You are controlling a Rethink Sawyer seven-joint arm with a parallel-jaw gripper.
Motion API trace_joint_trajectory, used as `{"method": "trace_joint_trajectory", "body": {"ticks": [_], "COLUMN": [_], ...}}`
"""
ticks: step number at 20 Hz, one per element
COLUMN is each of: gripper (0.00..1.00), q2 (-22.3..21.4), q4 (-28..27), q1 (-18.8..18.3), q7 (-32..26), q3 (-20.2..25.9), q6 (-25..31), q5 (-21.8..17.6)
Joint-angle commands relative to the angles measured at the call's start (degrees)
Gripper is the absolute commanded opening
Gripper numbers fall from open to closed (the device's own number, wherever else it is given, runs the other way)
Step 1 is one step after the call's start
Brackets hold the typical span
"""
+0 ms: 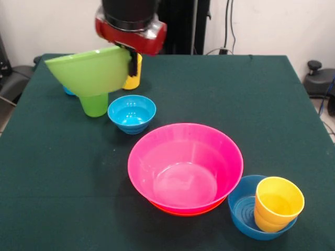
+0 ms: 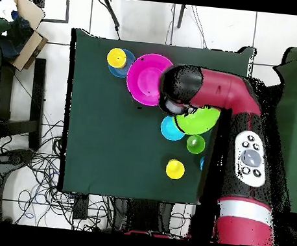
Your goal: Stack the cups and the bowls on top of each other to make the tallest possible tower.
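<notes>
1. Lime green bowl [image 1: 91,69] hung tilted, its rim pinched by the gripper [image 1: 133,56], above the green cup [image 1: 95,104] near the table's [image 1: 220,94] far edge.
2. Two blue bowls [image 1: 132,113] showed clearly; one near the near edge held the yellow-orange cup [image 1: 277,203].
3. One pink bowl [image 1: 185,166] sat on an orange one [image 1: 183,211] mid-table; one yellow cup [image 1: 133,76] stood behind the gripper.

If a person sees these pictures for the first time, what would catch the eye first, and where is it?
Probably the large pink bowl, open side up in the middle of the green table, with an orange rim showing beneath it. Next, the lime green bowl held tilted in the air at the far left, under the red arm's gripper, above a green cup. At the near right, a yellow-orange cup sits inside a blue bowl.
</notes>
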Motion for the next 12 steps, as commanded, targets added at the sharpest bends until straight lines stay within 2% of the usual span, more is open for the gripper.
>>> {"method": "trace_joint_trajectory", "body": {"ticks": [1,2,3,7,9,12], "gripper": [0.00,0.00,0.00,0.00,0.00,0.00], "q2": [10.47,11.70,14.23,20.80,23.72,26.47], "q4": [-19.33,-22.06,-27.98,-44.64,-51.29,-56.07], "q1": [7.88,8.74,10.28,13.25,14.29,15.85], "q7": [3.40,4.12,5.81,6.46,5.61,4.73], "q3": [4.00,3.56,3.08,3.20,3.95,3.80], "q6": [12.64,14.67,19.35,32.36,36.99,38.79], "q5": [-1.16,-1.24,-1.64,-3.11,-4.17,-5.98]}}
